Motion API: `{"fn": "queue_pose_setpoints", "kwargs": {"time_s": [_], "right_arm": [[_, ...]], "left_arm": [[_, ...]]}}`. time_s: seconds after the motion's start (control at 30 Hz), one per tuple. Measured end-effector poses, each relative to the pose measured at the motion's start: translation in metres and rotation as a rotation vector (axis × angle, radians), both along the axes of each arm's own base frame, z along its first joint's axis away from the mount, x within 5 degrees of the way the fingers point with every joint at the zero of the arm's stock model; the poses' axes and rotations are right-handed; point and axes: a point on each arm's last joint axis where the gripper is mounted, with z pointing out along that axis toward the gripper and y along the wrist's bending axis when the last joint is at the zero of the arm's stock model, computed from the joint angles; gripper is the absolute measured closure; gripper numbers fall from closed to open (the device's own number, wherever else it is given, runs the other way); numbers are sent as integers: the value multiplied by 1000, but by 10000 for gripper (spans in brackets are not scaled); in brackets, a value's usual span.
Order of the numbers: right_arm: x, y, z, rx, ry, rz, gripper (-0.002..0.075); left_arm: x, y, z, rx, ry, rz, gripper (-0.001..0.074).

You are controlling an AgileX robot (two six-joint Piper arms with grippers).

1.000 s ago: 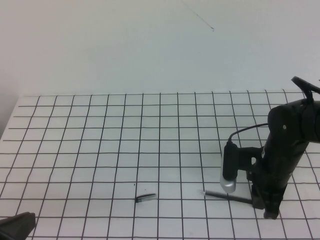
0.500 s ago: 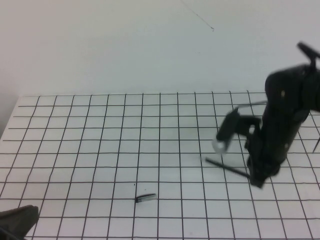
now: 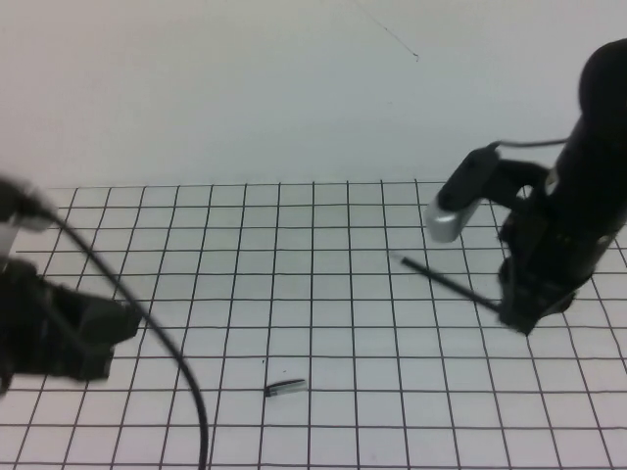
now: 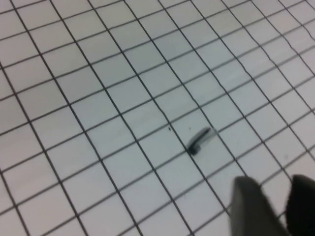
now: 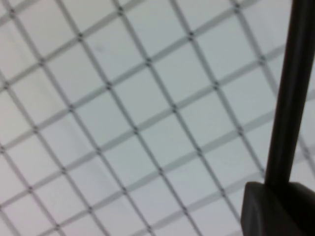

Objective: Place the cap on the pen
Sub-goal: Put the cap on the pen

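Matt black pen [image 3: 446, 282]; cap [image 3: 285, 388] with shiny clip.

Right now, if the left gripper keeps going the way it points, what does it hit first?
Probably the cap. In the wrist view it lies on the mat ahead of the left gripper, nothing between them. Depth is unclear; it may pass slightly to one side. The right gripper holds the pen elsewhere.

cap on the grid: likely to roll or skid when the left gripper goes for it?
The cap lies flat; small and probably light, so a nudge may skid it. Its clip likely limits rolling. Left gripper, open, hovers near it; right gripper holds the pen aloft.
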Motion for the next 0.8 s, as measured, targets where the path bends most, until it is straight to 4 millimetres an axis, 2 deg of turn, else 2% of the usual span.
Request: {"fn": "queue_pose_setpoints", "kwargs": {"time_s": [0.07,0.1,0.13,0.2,0.33,0.37,0.4,0.5,0.6,0.7,0.8], "right_arm": [[-2,-9,12,-47,-61,-30,664],[-4,-14,19,-69,-97,-44,664],[-7,-19,29,-82,-136,-55,664],[-12,-28,43,-91,-186,-68,664],[-21,-44,65,-57,-240,-105,664],[-23,-46,68,-49,-249,-115,664],[-25,-50,72,-41,-258,-126,664],[-28,-53,77,-22,-265,-138,664],[-29,-51,77,-4,-253,-150,664],[-30,-50,77,13,-243,-158,664],[-29,-52,77,-8,-255,-156,664]], "left_arm": [[17,-1,1,-16,27,0,487],[24,-1,0,-22,41,2,267],[32,-2,-2,-34,60,2,250],[44,-4,-4,-44,88,-24,274],[67,-11,-15,36,117,-219,367],[72,-15,-17,46,119,-251,341],[76,-19,-19,53,117,-272,377],[87,-36,-28,106,110,-344,377],[96,-61,-43,196,118,-440,378],[98,-90,-59,347,107,-575,378],[103,-108,-78,480,111,-628,378]]}}
